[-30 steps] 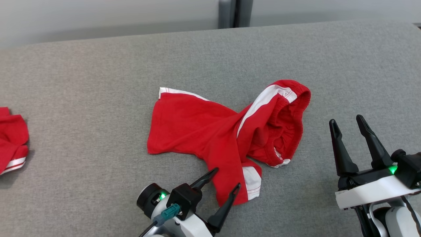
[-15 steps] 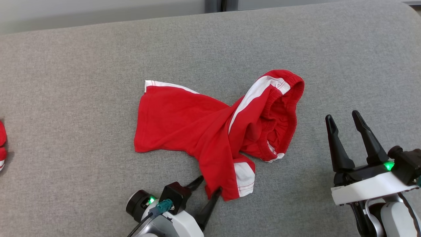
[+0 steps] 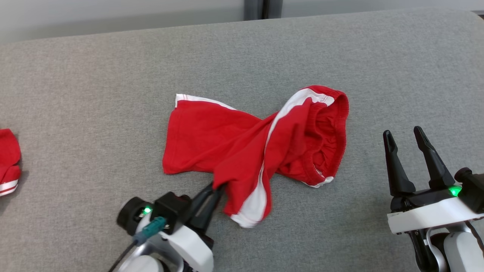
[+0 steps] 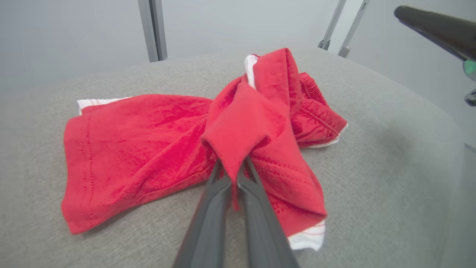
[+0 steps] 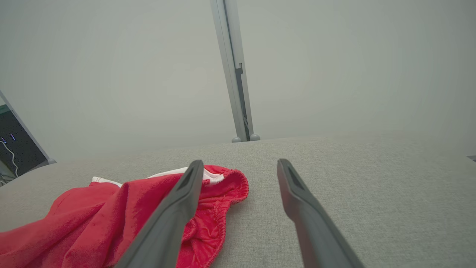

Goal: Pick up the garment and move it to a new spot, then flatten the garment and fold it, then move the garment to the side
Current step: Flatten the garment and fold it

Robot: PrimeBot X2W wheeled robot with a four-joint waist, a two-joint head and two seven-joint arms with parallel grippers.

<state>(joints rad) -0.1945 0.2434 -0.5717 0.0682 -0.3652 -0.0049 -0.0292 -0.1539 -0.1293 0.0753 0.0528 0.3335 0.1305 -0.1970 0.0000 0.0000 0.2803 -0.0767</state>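
Note:
Red shorts (image 3: 242,143) with white side stripes lie twisted in the middle of the grey padded table (image 3: 94,94). My left gripper (image 3: 216,186) is shut on the hem of the near leg, which is turned partly over so its white stripe faces up. In the left wrist view the two fingers pinch a red fold of the shorts (image 4: 241,130) at the left gripper (image 4: 234,169). My right gripper (image 3: 402,135) stands open to the right of the waistband, apart from the cloth; in the right wrist view the right gripper (image 5: 240,165) has nothing between its fingers.
A second red and white garment (image 3: 8,160) lies at the table's left edge. The table's far edge meets a pale wall with a grey post (image 3: 257,9). Bare grey surface lies between the shorts and each side.
My left gripper has shut on the near leg's hem and pulled it leftward, turning the leg partly over. The right gripper stays open in place. The head camera has shifted slightly.

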